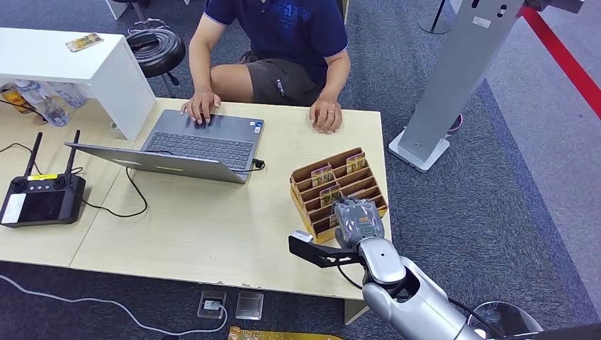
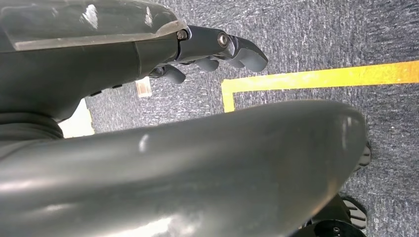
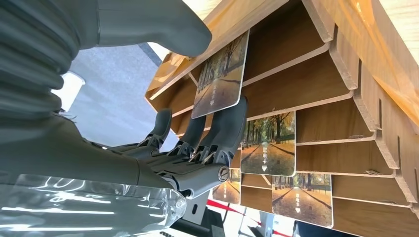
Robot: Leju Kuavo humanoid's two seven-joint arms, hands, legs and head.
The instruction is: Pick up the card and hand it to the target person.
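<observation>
A wooden card rack (image 1: 339, 191) stands near the right front corner of the table and holds several cards with an autumn-avenue picture. My right hand (image 1: 359, 221) reaches into the rack's near rows. In the right wrist view the dark fingers (image 3: 225, 126) are behind one card (image 3: 220, 76), which sits tilted in its slot of the rack (image 3: 306, 74). Other cards (image 3: 268, 143) stay in the neighbouring rows. The person (image 1: 283, 35) sits across the table, one hand (image 1: 200, 106) on a laptop and the other hand (image 1: 326, 115) on the tabletop. My left hand (image 2: 222, 49) hangs over the floor, holding nothing.
An open laptop (image 1: 202, 145) lies in front of the person. A black controller with two antennas (image 1: 42, 198) sits at the left, behind it a white shelf (image 1: 71, 60). A grey stand (image 1: 461, 71) rises right of the table (image 1: 212, 227). A black stool (image 1: 157, 49) stands beside the person.
</observation>
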